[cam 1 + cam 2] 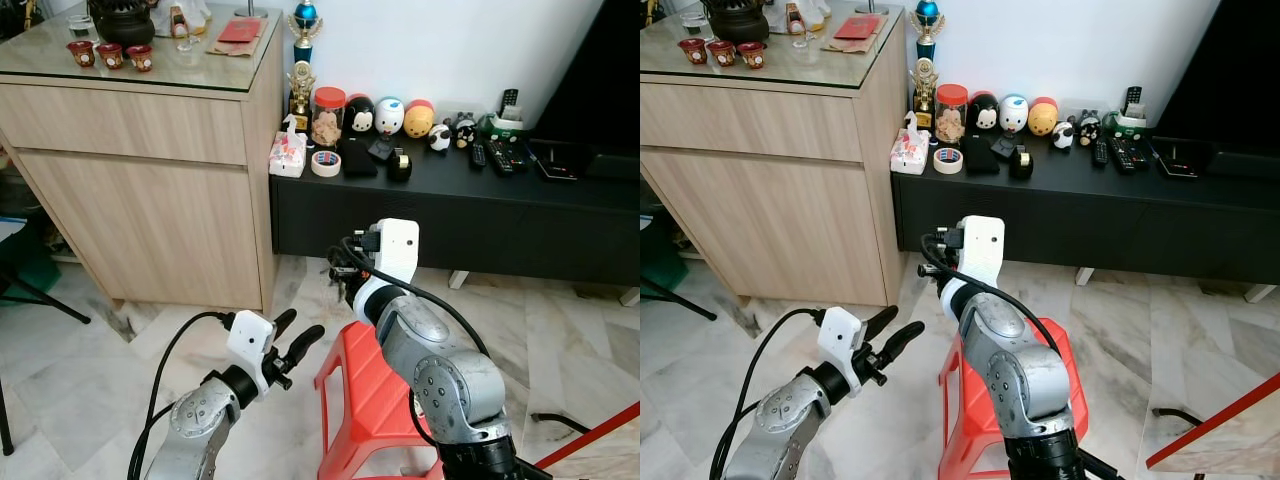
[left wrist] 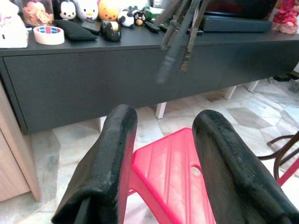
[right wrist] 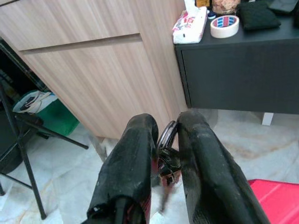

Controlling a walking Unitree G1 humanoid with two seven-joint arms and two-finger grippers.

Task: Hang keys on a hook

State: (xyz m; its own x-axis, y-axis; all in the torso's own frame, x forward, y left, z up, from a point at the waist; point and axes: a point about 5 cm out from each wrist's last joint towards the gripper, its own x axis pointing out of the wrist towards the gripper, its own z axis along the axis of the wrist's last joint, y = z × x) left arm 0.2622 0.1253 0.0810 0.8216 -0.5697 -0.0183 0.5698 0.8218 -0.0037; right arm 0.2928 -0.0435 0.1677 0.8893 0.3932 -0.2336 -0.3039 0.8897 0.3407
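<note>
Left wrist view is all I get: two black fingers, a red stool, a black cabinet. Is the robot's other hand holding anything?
Observer: Yes. The right hand is shut on a bunch of keys, pinched between its fingers.
Operator: Where is that hand?
Observer: Raised above the red stool, in front of the black cabinet.
Operator: What stands to the left of that cabinet?
Observer: A light wooden sideboard with a glass top that carries small red cups.
</note>
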